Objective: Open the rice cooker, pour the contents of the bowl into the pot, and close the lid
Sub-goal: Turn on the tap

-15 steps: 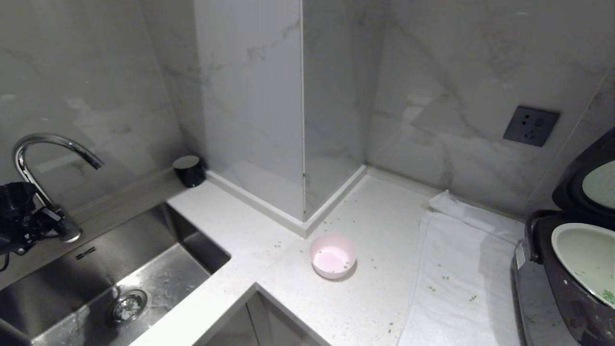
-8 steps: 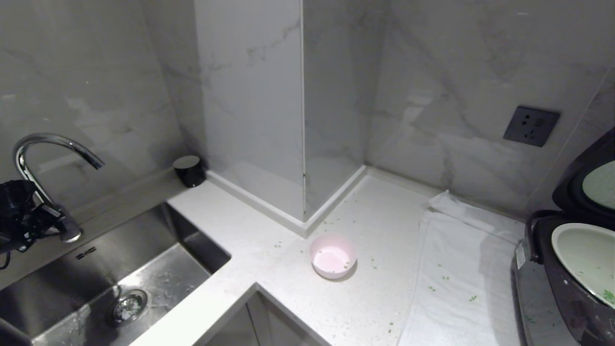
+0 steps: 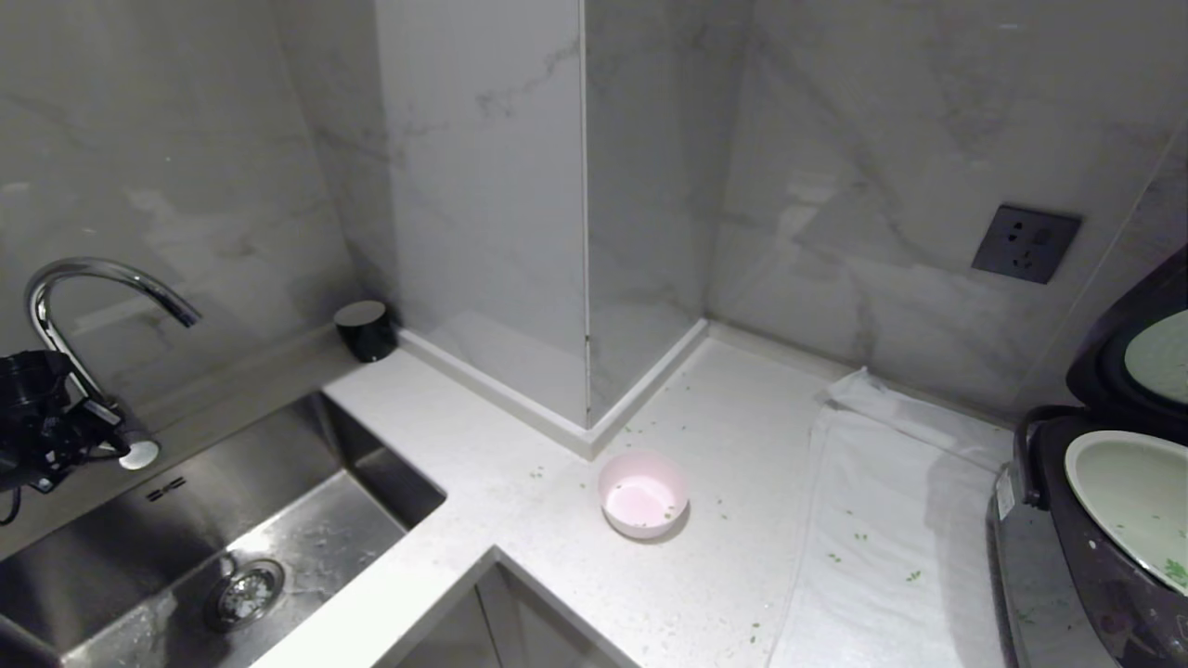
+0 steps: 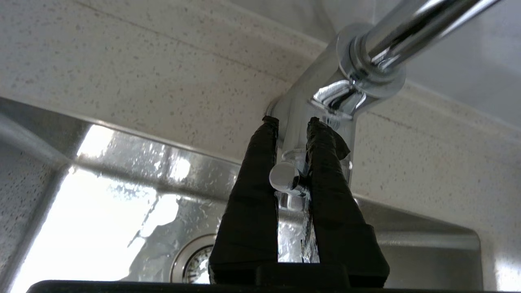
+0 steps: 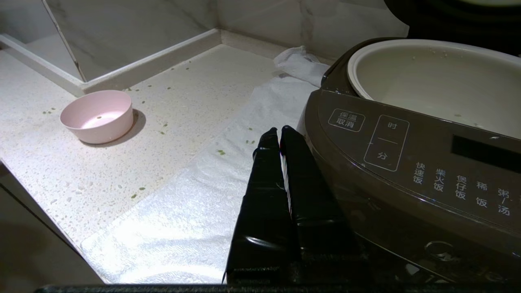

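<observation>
The dark brown rice cooker point(image 3: 1095, 575) stands at the right edge with its lid point(image 3: 1137, 357) raised. Its pale pot point(image 3: 1132, 506) holds a few green bits of the contents point(image 3: 1174, 571). The pink bowl point(image 3: 642, 494) sits upright on the counter with only a few green specks in it. My left gripper point(image 4: 292, 122) is far left at the sink, shut on the chrome faucet lever point(image 4: 285, 178). My right gripper point(image 5: 279, 131) is shut on nothing, just in front of the rice cooker point(image 5: 407, 162), with the bowl point(image 5: 97, 116) well off to its side.
A steel sink point(image 3: 371, 473) and curved faucet point(image 3: 102, 274) fill the left. A black cup point(image 3: 365, 329) stands at the wall behind it. A white towel point(image 3: 882, 538) lies beside the cooker, strewn with green bits. A marble column point(image 3: 520, 232) juts out behind the bowl.
My left gripper has shut round the faucet lever, whose round end now faces more toward me. Bowl, cooker and right arm have not moved.
</observation>
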`<state>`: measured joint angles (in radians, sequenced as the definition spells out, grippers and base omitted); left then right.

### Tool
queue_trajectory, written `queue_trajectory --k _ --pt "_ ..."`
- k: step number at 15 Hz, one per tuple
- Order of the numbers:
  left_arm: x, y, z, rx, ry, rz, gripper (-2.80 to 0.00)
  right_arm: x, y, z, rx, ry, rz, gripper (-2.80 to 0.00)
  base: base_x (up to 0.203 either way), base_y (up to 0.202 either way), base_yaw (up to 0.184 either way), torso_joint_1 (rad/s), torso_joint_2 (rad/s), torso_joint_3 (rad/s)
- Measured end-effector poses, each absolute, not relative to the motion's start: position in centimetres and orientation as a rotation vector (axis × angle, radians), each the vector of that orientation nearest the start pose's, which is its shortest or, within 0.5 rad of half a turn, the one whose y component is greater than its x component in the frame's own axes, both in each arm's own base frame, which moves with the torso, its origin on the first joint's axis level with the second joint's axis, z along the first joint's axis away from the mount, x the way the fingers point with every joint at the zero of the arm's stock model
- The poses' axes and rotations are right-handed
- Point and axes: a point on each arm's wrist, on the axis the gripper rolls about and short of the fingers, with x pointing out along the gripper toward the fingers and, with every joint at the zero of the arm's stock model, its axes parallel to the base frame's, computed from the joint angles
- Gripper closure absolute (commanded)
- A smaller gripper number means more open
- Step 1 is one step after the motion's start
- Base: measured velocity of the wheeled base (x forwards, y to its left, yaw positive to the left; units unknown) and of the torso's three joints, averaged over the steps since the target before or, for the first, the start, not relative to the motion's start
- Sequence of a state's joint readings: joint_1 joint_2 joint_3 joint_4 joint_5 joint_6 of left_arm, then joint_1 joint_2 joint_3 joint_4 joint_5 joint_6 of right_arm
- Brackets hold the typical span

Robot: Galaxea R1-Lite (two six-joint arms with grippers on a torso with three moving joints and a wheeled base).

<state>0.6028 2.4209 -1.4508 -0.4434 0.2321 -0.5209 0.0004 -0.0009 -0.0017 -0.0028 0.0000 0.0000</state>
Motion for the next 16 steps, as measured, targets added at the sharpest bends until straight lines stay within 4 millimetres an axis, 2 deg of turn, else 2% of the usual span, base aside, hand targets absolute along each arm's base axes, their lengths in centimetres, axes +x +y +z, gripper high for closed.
queue_trajectory --k 11,12,16 --pt "39.33 27.83 4.28 -0.564 0.388 1.001 0.0 -2.3 0.0 7.62 0.0 -0.005 0.0 0.0 0.0 0.0 0.0 0.0 0.0 0.0" --pt "39.32 27.82 4.29 -0.563 0.389 1.002 -2.8 -2.3 0.0 7.62 0.0 -0.005 0.0 0.0 0.0 0.0 0.0 0.0 0.0 0.0" --pt "39.13 27.78 4.27 -0.567 0.403 1.002 -2.8 -2.3 0.0 7.62 0.0 -0.005 0.0 0.0 0.0 0.0 0.0 0.0 0.0 0.0"
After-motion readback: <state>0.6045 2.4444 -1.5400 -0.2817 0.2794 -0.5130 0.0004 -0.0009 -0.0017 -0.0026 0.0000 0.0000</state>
